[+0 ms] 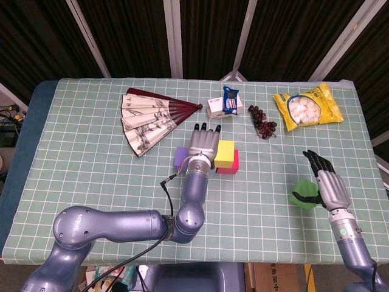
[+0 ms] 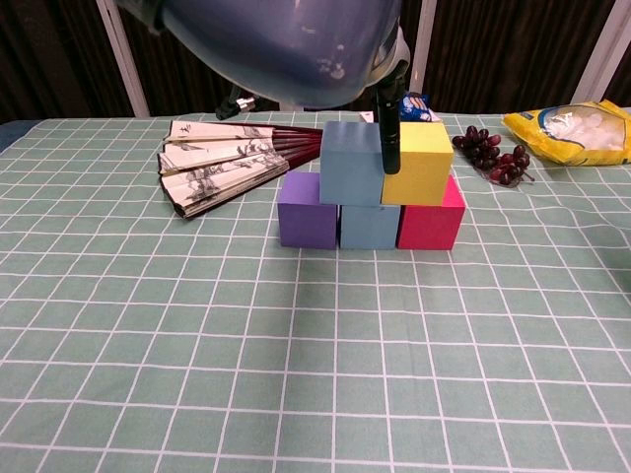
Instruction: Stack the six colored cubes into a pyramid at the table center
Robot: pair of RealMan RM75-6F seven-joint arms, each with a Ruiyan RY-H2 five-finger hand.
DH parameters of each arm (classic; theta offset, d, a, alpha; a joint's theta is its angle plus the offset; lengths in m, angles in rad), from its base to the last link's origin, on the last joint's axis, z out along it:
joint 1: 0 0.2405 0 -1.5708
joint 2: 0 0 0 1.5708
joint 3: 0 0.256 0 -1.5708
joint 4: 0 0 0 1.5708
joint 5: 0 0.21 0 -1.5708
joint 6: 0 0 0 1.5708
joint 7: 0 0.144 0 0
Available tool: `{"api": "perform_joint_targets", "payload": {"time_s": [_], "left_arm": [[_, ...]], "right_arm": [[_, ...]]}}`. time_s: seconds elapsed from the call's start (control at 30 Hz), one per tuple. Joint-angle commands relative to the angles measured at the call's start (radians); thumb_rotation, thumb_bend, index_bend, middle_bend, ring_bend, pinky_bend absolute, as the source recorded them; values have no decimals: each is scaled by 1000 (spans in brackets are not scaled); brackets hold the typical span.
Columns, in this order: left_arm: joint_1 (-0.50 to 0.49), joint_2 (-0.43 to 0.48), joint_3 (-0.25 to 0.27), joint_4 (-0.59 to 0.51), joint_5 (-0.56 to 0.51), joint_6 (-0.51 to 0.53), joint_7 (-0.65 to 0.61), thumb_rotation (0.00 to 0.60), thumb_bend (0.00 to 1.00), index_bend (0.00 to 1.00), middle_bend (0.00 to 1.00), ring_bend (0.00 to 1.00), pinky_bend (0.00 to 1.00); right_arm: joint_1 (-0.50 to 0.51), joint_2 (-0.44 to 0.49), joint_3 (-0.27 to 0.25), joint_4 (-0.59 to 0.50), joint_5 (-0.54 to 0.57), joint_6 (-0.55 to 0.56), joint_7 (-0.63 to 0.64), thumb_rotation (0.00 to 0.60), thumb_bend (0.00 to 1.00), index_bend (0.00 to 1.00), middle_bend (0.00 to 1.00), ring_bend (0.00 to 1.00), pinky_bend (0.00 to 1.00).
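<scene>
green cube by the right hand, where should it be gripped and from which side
Judging from the head view, grip the green cube across two opposite flat faces, coming from above. It sits low on the table with open cloth around it, and the right hand is already beside it with its thumb above the cube, not touching it. Its faces are partly hidden, so the exact pair cannot be told.

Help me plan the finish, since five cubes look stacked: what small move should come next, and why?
Probably draw the left hand back off the stack, since it lies over the blue cube beside the yellow cube, covering the spot for the top. The right hand is open beside the green cube, the last one.
</scene>
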Motion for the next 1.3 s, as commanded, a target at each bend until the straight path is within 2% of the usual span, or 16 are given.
{"api": "perform_joint_targets", "payload": {"time_s": [0.03, 1.3], "left_arm": [[0, 4, 3, -5, 2, -3, -7, 600, 68, 0, 236, 33, 0], [-15, 34, 54, -41, -16, -17, -65, 600, 74, 0, 269, 37, 0]], "right_arm": [[0, 0, 0, -1, -1, 1, 0, 600, 206, 0, 7, 0, 0], [2, 2, -1, -4, 0, -1, -3, 600, 206, 0, 7, 0, 0]]}}
